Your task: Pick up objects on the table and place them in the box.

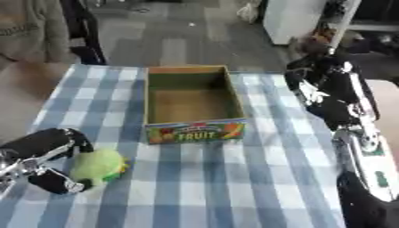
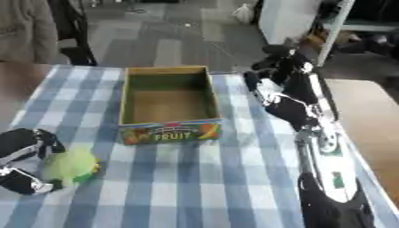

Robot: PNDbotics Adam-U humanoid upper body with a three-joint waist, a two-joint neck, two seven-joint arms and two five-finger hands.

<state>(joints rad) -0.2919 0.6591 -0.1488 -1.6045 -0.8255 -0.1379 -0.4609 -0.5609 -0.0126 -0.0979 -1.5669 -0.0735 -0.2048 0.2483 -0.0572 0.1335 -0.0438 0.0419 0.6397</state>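
Observation:
A yellow-green plush toy (image 1: 101,166) lies on the checked tablecloth at the lower left. My left hand (image 1: 43,147) is shut on it, with fingers over its top left and the thumb (image 1: 56,182) below it. The open cardboard box (image 1: 232,95), labelled FRUIT on its front, stands in the middle of the table with nothing inside. My right hand (image 2: 284,89) hangs above the table just right of the box's far right corner, and I see nothing in it.
The blue-and-white checked table (image 1: 210,187) runs from the box to the near edge. My right forearm (image 2: 327,169) lies along the table's right edge. A person's sleeve shows at the far left, away from the table's things.

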